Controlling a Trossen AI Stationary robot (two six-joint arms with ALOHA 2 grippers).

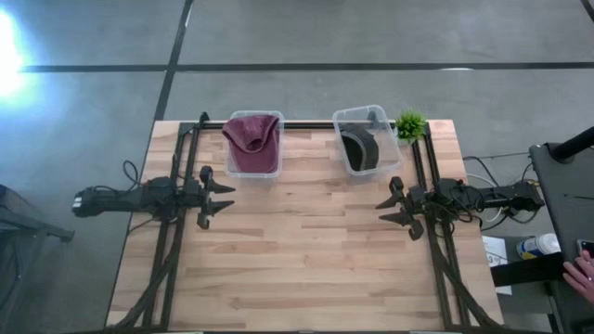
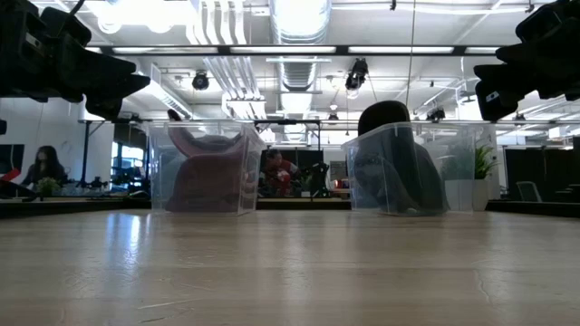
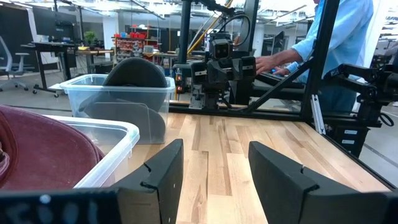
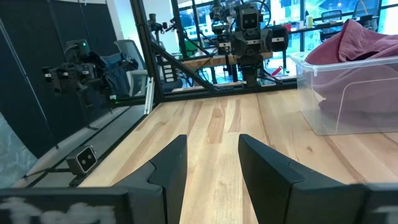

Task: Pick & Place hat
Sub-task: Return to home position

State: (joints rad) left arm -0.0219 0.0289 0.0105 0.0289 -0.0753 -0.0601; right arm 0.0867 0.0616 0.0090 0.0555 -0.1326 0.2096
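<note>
A maroon hat (image 1: 252, 139) lies in a clear plastic bin (image 1: 253, 170) at the table's far side, left of centre; it also shows in the low view (image 2: 207, 177) and the wrist views (image 3: 43, 149) (image 4: 357, 53). A black hat (image 1: 362, 147) sits in a second clear bin (image 1: 382, 119) to the right, its crown rising above the rim (image 2: 384, 116) (image 3: 135, 70). My left gripper (image 1: 223, 199) (image 3: 211, 171) is open, raised near the table's left edge, clear of both bins. My right gripper (image 1: 390, 209) (image 4: 211, 162) is open, raised near the right edge.
A small green plant (image 1: 410, 124) stands at the far right corner beside the black hat's bin. Bare wooden tabletop (image 1: 306, 250) spreads between the arms and toward the near edge. A person's hand (image 1: 581, 274) shows beyond the table's right side.
</note>
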